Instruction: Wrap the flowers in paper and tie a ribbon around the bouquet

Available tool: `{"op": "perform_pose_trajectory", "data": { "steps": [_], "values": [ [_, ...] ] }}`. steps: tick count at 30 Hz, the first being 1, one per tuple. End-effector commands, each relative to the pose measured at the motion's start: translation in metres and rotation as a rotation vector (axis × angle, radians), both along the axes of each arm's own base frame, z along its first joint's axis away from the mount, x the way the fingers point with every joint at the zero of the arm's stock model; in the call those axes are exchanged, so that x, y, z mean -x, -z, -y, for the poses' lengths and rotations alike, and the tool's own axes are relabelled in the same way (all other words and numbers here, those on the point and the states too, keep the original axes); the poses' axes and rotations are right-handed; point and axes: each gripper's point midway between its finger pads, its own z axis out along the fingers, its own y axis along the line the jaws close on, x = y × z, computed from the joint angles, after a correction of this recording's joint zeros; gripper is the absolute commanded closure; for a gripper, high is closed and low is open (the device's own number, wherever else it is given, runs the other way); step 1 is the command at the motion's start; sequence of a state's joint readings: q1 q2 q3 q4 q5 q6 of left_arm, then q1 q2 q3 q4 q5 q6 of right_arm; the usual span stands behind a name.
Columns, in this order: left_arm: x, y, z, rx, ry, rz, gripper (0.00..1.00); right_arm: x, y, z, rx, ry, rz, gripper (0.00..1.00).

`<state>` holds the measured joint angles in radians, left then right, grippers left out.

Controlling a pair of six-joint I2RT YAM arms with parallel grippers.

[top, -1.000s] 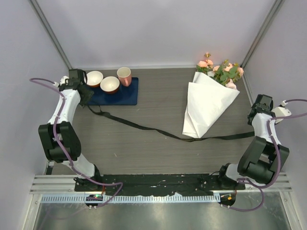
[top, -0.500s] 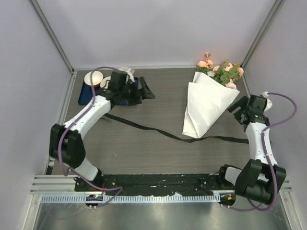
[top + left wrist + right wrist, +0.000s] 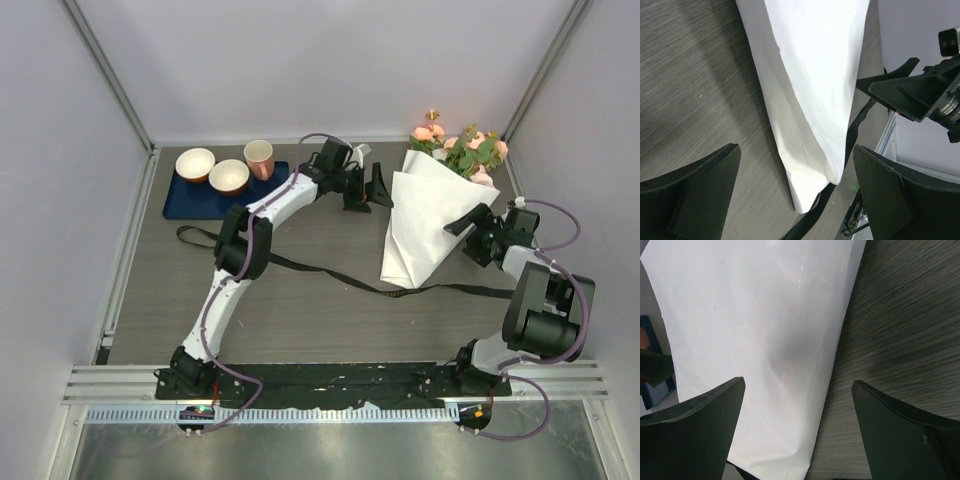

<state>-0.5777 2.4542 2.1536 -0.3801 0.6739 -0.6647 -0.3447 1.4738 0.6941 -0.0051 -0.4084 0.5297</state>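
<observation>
The bouquet lies at the back right: a white paper cone (image 3: 430, 225) with pink flowers (image 3: 465, 150) at its far end. The black ribbon (image 3: 300, 265) lies loose across the table and passes under the cone's tip. My left gripper (image 3: 368, 190) stands open just left of the cone, holding nothing. My right gripper (image 3: 468, 238) is open at the cone's right edge, also empty. In the left wrist view my left gripper (image 3: 795, 195) frames the paper (image 3: 810, 90) tip and the ribbon (image 3: 855, 125). The right wrist view is filled by paper (image 3: 755, 340) between the fingers of my right gripper (image 3: 797, 430).
A dark blue mat (image 3: 270, 205) at the back left carries two bowls (image 3: 228, 177) and a pink cup (image 3: 259, 157). Grey walls and metal posts close in the table on three sides. The right wall stands close behind the right arm.
Both arms swung in from the table's sides to either side of the bouquet. The right gripper went from nearly shut to open, the left from half open to fully open. The ribbon now lies slack.
</observation>
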Motion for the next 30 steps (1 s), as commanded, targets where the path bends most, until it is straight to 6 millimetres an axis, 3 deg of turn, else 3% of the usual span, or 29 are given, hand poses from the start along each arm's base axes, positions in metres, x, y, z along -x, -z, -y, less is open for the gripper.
{"op": "perform_pose_trajectory", "data": {
  "steps": [1, 3, 8, 11, 12, 16, 17, 18, 24, 30],
  "values": [
    [0.018, 0.017, 0.024, 0.042, 0.085, -0.088, 0.00, -0.016, -0.011, -0.003, -0.066, -0.022, 0.125, 0.05],
    [0.023, 0.034, 0.040, 0.071, 0.094, -0.143, 0.00, -0.020, -0.008, -0.003, -0.090, -0.017, 0.137, 0.05],
    [0.022, 0.047, 0.059, 0.140, 0.095, -0.196, 0.01, -0.026, 0.001, -0.007, -0.144, -0.031, 0.156, 0.05],
    [0.020, 0.051, 0.063, 0.209, 0.087, -0.277, 0.24, -0.025, 0.009, -0.012, -0.178, -0.035, 0.157, 0.06],
    [0.018, 0.052, 0.064, 0.226, 0.085, -0.293, 0.39, -0.024, 0.012, -0.013, -0.189, -0.036, 0.151, 0.06],
    [0.008, 0.061, 0.057, 0.239, 0.036, -0.372, 0.75, -0.025, 0.017, -0.020, -0.246, -0.046, 0.171, 0.06],
    [0.001, 0.062, 0.054, 0.250, 0.019, -0.379, 0.94, -0.022, 0.019, -0.023, -0.267, -0.043, 0.167, 0.06],
    [-0.002, 0.061, 0.052, 0.260, 0.007, -0.391, 1.00, -0.022, 0.019, -0.026, -0.278, -0.050, 0.170, 0.06],
    [-0.014, 0.035, 0.056, 0.354, -0.014, -0.428, 1.00, -0.032, 0.022, -0.056, -0.327, -0.106, 0.194, 0.06],
    [-0.014, 0.018, 0.058, 0.395, -0.012, -0.442, 1.00, -0.053, 0.015, -0.060, -0.416, -0.066, 0.278, 0.11]
  ]
}}
